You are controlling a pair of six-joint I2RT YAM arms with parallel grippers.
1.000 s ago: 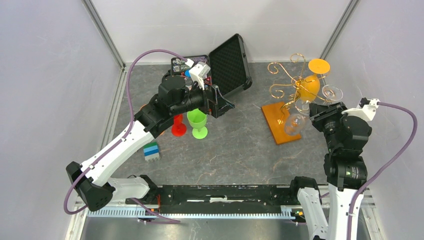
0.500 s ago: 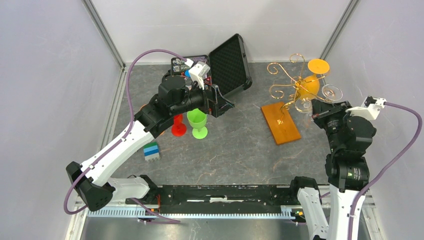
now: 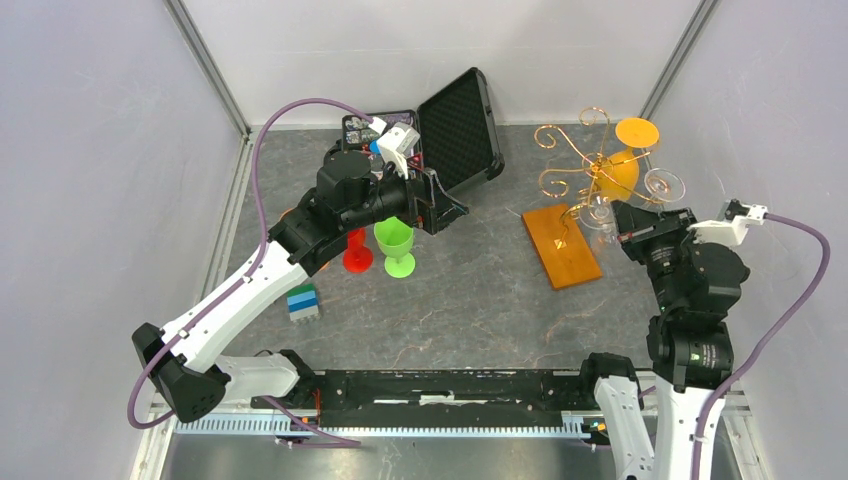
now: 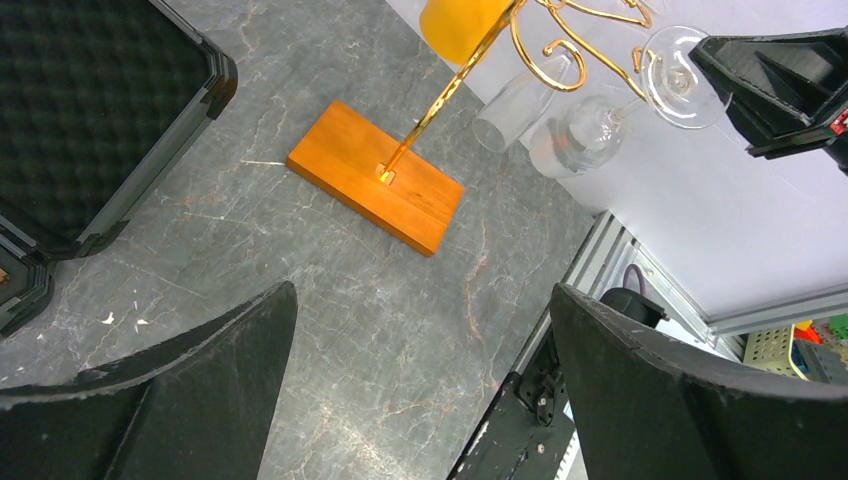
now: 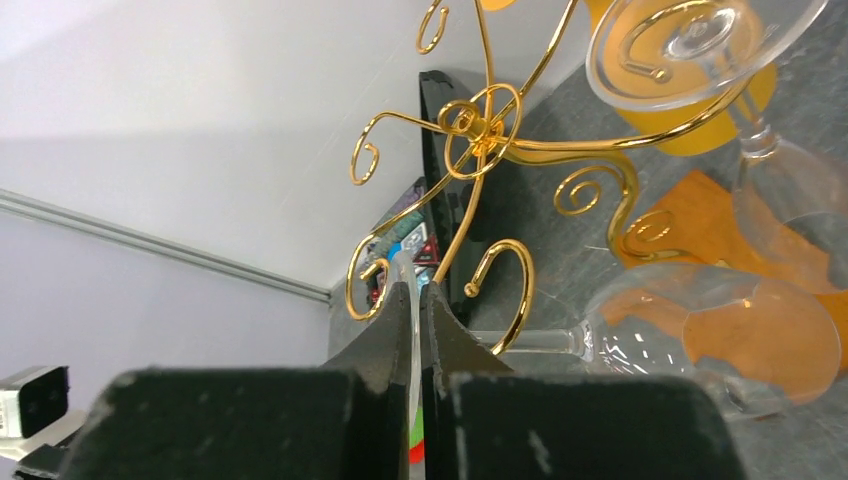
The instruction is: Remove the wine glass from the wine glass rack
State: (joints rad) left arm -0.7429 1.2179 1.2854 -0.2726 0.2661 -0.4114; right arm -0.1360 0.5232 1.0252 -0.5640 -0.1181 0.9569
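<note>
Since right jaws clamped wine glass foot, bowl shifted up beside rack; left jaws stay open.

One gold wine glass rack stands at three o'clock on the tabletop. Three glasses are at it: a clear wine glass, a second clear wine glass and one orange wine glass. At nine o'clock are two goblets, one green goblet and one red goblet. One black foam-lined case is at twelve, and one striped block at eight.
</note>
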